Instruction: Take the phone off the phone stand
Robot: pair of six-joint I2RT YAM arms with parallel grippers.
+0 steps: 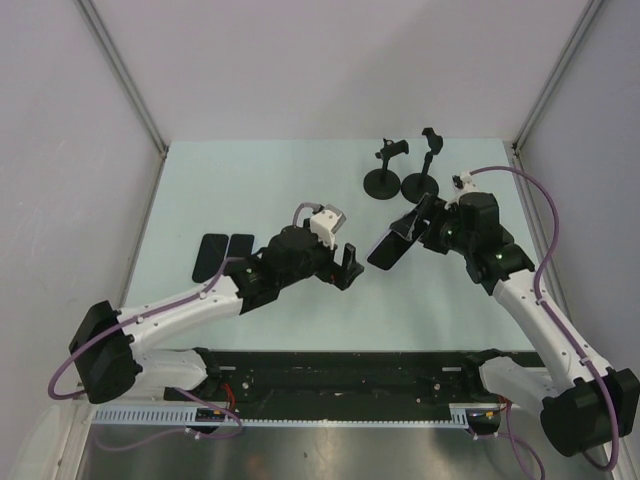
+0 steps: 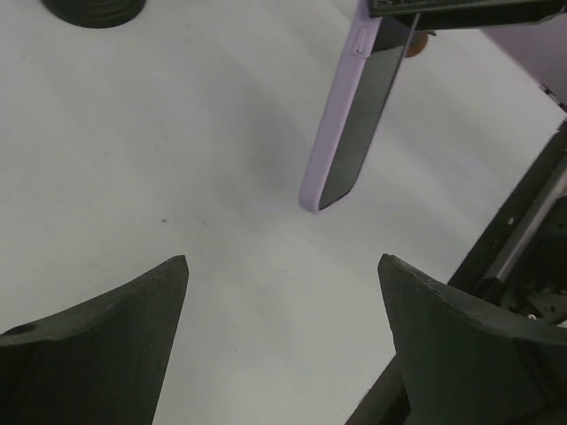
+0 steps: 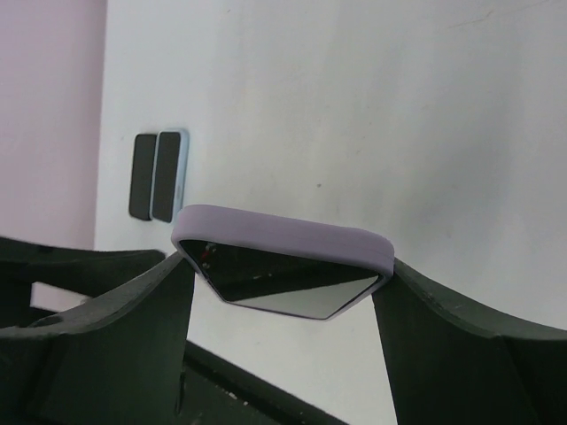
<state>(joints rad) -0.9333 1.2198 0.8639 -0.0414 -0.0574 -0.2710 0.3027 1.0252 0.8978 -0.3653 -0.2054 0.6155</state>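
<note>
The phone (image 1: 392, 248) sits right of centre in the top view. It is clamped in the right hand (image 3: 285, 270) and well apart from the stands (image 1: 384, 183) higher in the frame, so I judge the removal itself done. The right hand's fingers are set wide apart on the lilac case, one against each side near one end. The wrist view shows the other end hanging tilted above the bench (image 1: 260, 180), not touching it.

The left hand (image 1: 347, 266) is spread wide and holds nothing, just left of the phone. Two spare phones (image 1: 224, 255) lie flat at mid-left.

The phone should handle as a stiff, fairly light slab. Its glass face is likely slick and the breakable part (keep the fingers off it). The case looks rubbery and should give good friction, so the side edges are the place to hold. Gripped at one end it could pivot, so a hold nearer the middle would be steadier for setting it down.
</note>
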